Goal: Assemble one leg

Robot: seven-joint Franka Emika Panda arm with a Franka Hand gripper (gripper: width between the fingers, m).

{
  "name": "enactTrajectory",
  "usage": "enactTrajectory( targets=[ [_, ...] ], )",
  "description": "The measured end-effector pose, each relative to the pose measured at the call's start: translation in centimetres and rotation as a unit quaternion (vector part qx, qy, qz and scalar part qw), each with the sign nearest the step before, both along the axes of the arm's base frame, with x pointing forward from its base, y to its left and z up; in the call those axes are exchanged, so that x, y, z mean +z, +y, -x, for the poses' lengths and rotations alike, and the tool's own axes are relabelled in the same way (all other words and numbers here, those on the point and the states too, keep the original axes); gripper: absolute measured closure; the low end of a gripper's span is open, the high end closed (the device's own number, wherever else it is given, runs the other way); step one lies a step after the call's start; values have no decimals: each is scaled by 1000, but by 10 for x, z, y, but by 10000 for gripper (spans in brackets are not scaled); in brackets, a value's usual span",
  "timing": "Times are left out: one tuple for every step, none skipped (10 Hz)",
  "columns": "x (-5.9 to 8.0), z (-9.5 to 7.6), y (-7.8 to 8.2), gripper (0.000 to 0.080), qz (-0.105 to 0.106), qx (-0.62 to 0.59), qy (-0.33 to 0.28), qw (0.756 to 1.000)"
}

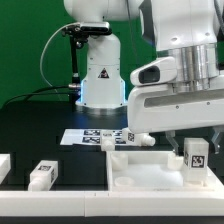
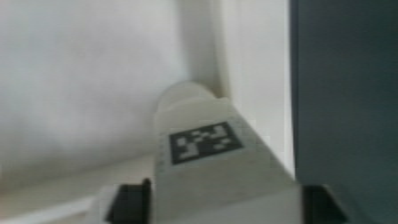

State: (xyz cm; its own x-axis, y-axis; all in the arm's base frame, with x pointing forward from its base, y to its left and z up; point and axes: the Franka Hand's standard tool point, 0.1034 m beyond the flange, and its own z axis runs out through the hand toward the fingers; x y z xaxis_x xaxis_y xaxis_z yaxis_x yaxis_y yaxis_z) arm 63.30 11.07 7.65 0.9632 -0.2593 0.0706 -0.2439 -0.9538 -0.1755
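My gripper is closing on a leg, a chunky white block with a black-and-white tag. The leg stands upright on the right end of the large white panel with a raised rim. In the wrist view the leg runs out between my dark fingers, with its tag facing the camera and its far end near the panel's inner corner. The leg touches the panel.
Two loose legs lie on the dark table at the exterior view's left. Two more white parts lie by the marker board, behind the panel. The arm's base stands at the back.
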Motion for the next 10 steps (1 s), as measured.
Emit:
enactTrajectory(
  targets=[
    [0,0,-3,462,-2,-30,5,1000],
    [-1,0,-3,510,-8,-80,12,997],
    [-1,0,-3,510,-13,-130,19,991],
    [-2,0,-1,510,-20,-211,32,977],
    [-2,2,3,510,-24,-289,44,956],
    [-2,1,5,510,-24,-349,54,935],
    [-2,-2,6,510,-36,-441,63,895],
    [-2,-4,9,510,-48,-524,73,847],
    [-2,-4,8,510,-48,-526,72,846],
    [-2,-4,7,509,-47,-518,71,851]
  ],
)
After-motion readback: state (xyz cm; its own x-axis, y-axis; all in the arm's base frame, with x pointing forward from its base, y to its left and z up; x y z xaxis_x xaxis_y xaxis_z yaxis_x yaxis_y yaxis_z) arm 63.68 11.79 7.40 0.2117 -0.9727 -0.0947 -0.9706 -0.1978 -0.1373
